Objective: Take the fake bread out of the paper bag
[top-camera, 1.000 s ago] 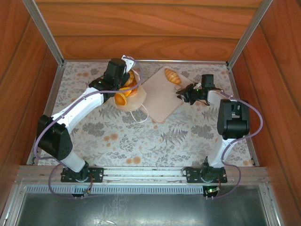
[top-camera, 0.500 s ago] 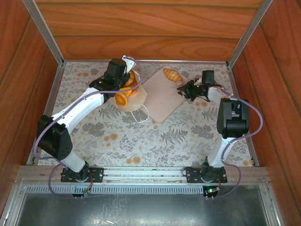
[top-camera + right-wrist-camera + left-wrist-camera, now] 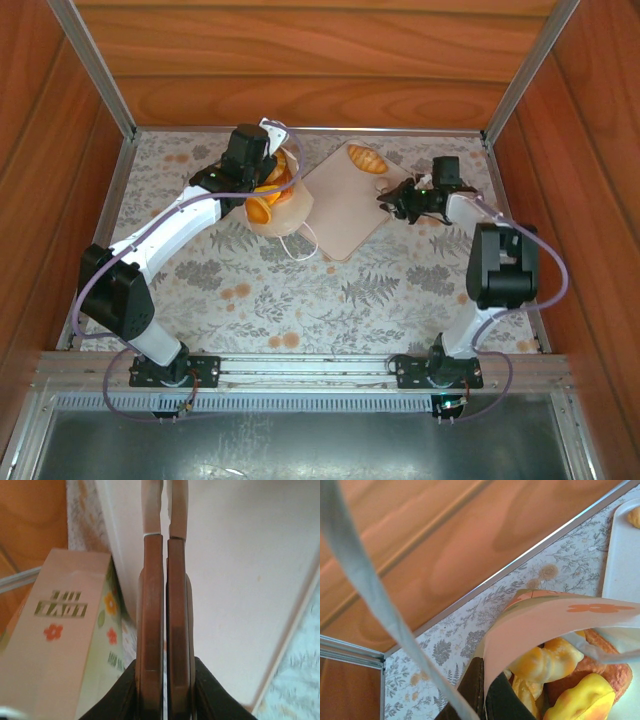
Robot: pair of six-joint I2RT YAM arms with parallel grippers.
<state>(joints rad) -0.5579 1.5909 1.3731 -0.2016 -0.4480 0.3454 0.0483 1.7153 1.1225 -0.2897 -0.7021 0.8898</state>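
Fake bread (image 3: 266, 193), glossy golden-orange, sits mostly heaped in the open mouth of the paper bag (image 3: 290, 208), left of centre in the top view. In the left wrist view, lower right, the pieces are packed close: a pale-yellow twisted roll (image 3: 550, 662), a bright yellow lump, and a brown crusty one behind.

Bag is cream with an orange flower print; its white cord handle trails onto the floral table (image 3: 300, 300).

Left gripper (image 3: 258, 172) is clamped tight on the bag's rim, the paper pinched between its dark fingers (image 3: 470, 695).

Right gripper (image 3: 385, 199), centre right, hangs over the right edge of the pink tray (image 3: 345, 220). Its jaws are slightly open, gripping a brown two-armed tool between them.

Farther up, one oval loaf (image 3: 365, 158) lies alone near the tray's top corner. A wooden wall (image 3: 300, 60) stands behind.
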